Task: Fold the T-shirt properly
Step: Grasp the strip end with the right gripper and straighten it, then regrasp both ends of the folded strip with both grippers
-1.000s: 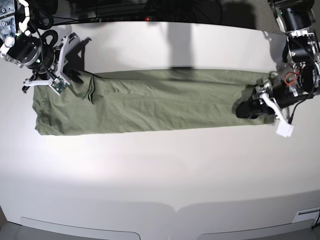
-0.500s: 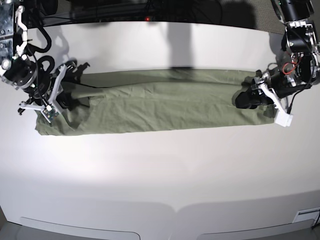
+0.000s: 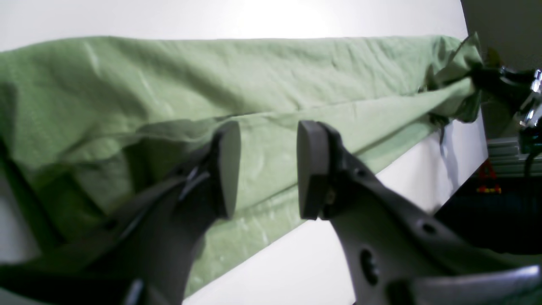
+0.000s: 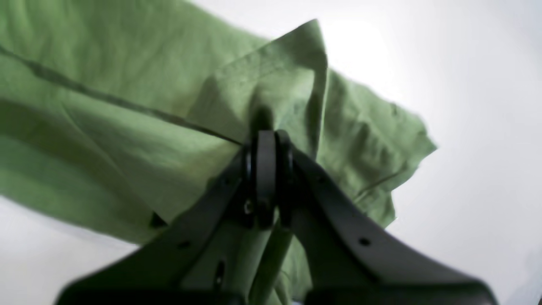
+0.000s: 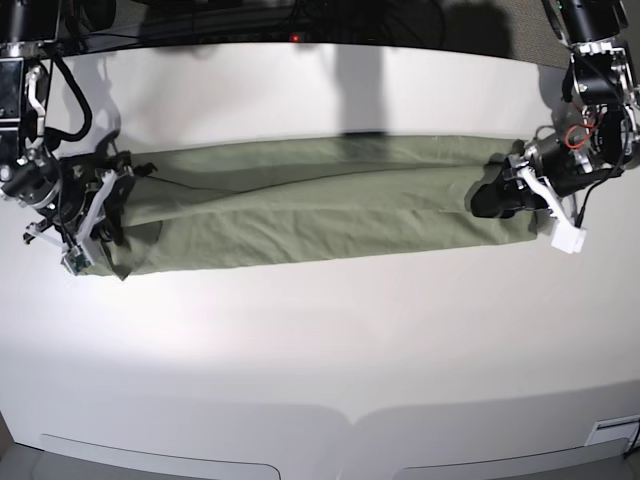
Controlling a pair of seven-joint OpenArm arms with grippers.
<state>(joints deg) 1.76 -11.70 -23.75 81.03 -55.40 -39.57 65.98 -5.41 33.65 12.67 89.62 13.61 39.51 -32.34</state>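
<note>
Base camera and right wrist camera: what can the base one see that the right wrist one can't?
Only the base view shows the whole T-shirt stretched in a long strip across the white table, with the left gripper at its other end. Only the right wrist view shows, close up, the right gripper with jaws pinched shut on a raised fold of cloth. Both show the green shirt and the right gripper.

Matt wrinkled cloth T-shirt [image 5: 330, 205]

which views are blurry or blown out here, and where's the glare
Right wrist view: soft overall, the shut right gripper and T-shirt blurred, table washed out white. Left wrist view: near fingers out of focus, glare along the top. Base view: sharper, bright patch left of centre, bowed edges.
</note>
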